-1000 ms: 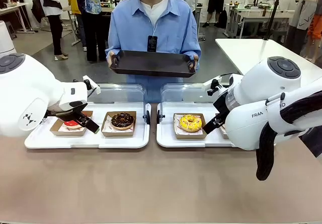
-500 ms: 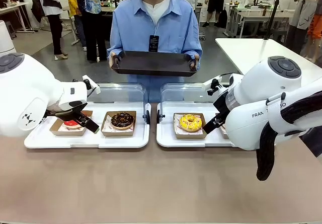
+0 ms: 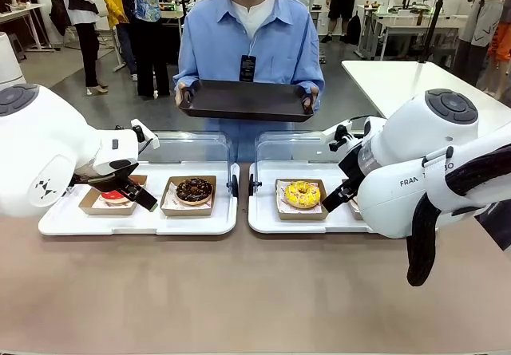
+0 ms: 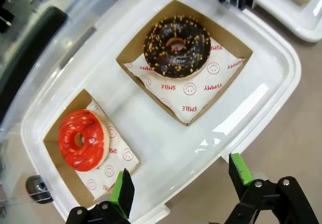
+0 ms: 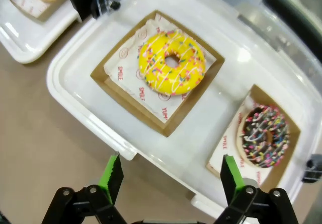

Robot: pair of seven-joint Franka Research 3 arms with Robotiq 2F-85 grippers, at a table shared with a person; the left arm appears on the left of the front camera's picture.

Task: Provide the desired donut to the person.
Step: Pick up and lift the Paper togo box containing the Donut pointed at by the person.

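Across the table the person (image 3: 249, 44) in a light blue shirt holds a dark tray (image 3: 243, 100) in both hands. A red donut (image 3: 114, 196) (image 4: 80, 139) and a chocolate donut with nut crumbs (image 3: 194, 189) (image 4: 176, 46) sit in card boxes on the left white tray (image 4: 261, 90). On the right white tray (image 5: 75, 90) lie a yellow sprinkled donut (image 3: 302, 194) (image 5: 172, 62) and a chocolate donut with coloured sprinkles (image 5: 265, 135). My left gripper (image 3: 134, 193) (image 4: 181, 176) hovers open over the left tray's near edge. My right gripper (image 3: 335, 196) (image 5: 171, 171) hangs open above the right tray's near edge.
Both trays have clear lids (image 3: 188, 146) hinged open at the back. Bare brown tabletop (image 3: 239, 291) lies in front of the trays. Another white table (image 3: 415, 84) stands at the right, and bystanders are far behind the person.
The person has shifted slightly to the right with the dark tray. Neither arm has moved, and both grippers stay open.
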